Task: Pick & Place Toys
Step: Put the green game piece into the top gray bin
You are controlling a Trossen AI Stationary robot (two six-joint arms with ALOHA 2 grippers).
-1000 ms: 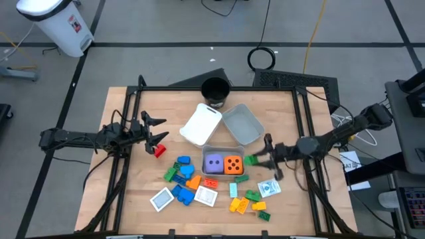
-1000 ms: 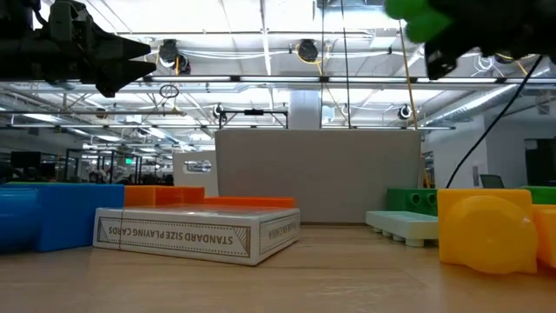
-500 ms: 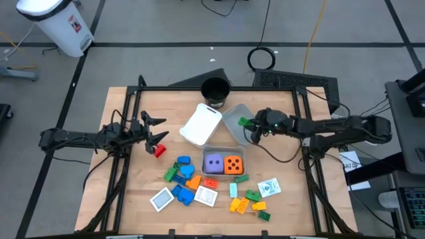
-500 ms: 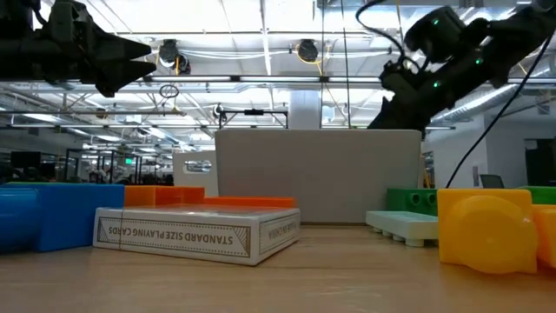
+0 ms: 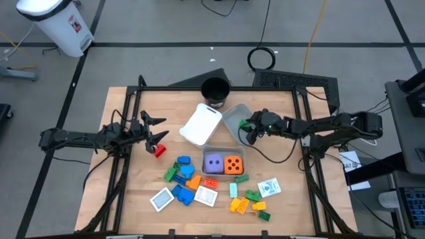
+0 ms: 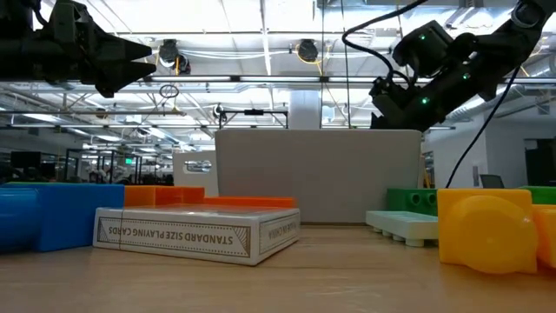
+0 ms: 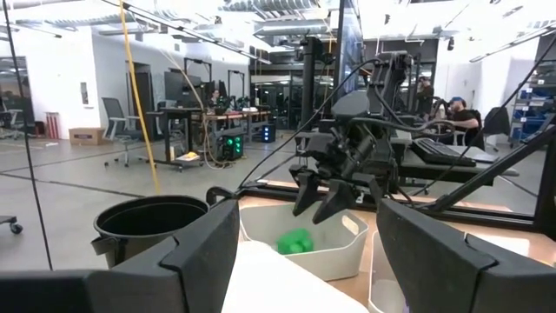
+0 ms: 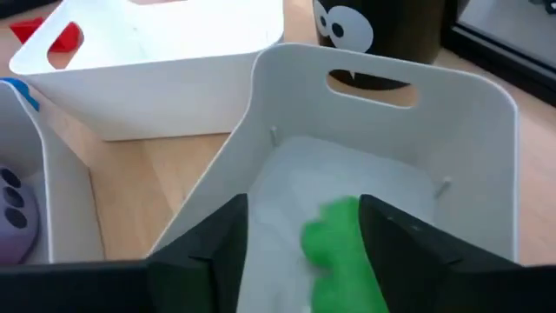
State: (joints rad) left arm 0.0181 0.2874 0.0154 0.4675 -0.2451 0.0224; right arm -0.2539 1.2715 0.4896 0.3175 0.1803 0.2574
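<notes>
Toys mostly near middle of bench (image 5: 133,179): purple die (image 5: 213,163) and orange die (image 5: 232,164) side by side in clear tray (image 5: 223,150), small blocks (image 5: 182,174) and white tiles (image 5: 162,198) spread nearer.
Grey tray (image 5: 234,118) just right of middle, green block (image 8: 334,248) inside.
Right hand (image 5: 247,128) over grey tray, fingers apart, holding nothing.
Left hand (image 5: 158,129) at left, fingers wide, empty, red block (image 5: 159,151) just beside.

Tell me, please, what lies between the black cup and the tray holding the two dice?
In the high view, the white tray and grey tray sit between the black cup and the dice tray.
</notes>
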